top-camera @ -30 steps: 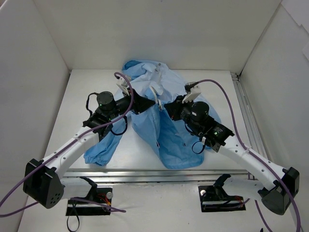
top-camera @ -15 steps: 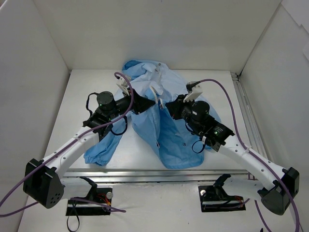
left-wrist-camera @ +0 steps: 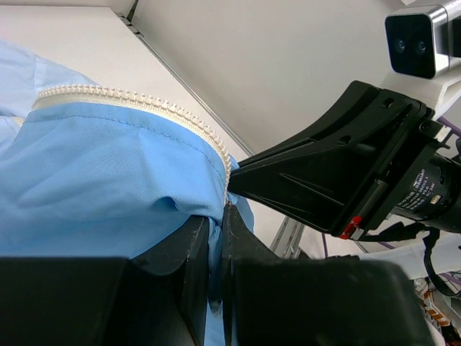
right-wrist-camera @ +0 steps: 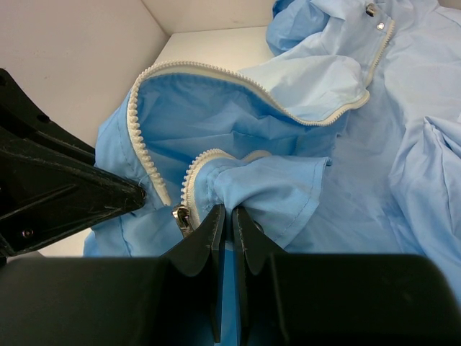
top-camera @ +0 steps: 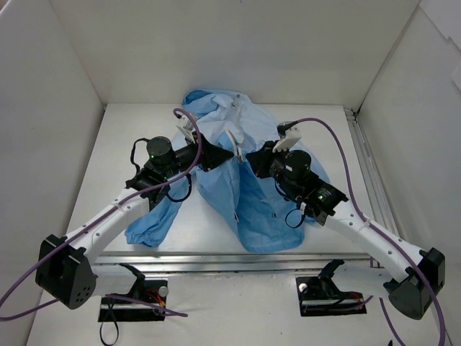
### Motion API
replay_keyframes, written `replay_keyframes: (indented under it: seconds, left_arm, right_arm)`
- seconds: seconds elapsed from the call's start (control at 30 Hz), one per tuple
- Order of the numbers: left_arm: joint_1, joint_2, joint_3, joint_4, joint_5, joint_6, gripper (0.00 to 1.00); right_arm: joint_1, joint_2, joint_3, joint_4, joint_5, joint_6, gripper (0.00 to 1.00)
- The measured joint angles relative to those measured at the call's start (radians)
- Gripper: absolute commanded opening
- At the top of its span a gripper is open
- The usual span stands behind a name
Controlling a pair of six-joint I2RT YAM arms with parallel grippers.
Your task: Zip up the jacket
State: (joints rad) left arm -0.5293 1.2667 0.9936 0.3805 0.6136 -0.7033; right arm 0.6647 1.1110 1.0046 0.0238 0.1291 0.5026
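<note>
The light-blue jacket [top-camera: 248, 194] lies crumpled at the table's middle, one sleeve with a gathered cuff [top-camera: 148, 232] trailing to the front left. Its white zipper [right-wrist-camera: 155, 79] stands open, both toothed edges lifted. My left gripper [top-camera: 229, 153] is shut on one zipper edge of the jacket [left-wrist-camera: 108, 158]; the fabric is pinched between its fingers [left-wrist-camera: 194, 249]. My right gripper [top-camera: 243, 156] is shut on the other zipper edge [right-wrist-camera: 288, 180], with the metal slider [right-wrist-camera: 183, 216] just left of its fingers [right-wrist-camera: 248, 238]. The two grippers nearly touch tip to tip above the jacket.
White walls enclose the table on three sides. A metal rail [top-camera: 364, 166] runs along the right edge and another along the front [top-camera: 238, 258]. Purple cables [top-camera: 338, 155] loop over both arms. The hood end [top-camera: 209, 101] lies toward the back wall.
The left gripper has shifted slightly right and the right gripper slightly right and back. Both keep their hold on the fabric.
</note>
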Motion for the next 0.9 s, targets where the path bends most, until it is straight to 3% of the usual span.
replay_keyframes:
  seconds: [0.9]
  left_arm:
    - [-0.008,0.017,0.0,0.001,-0.016,-0.008,0.0]
  right_arm:
    - [-0.018,0.0,0.0,0.001,0.008,0.004,0.0]
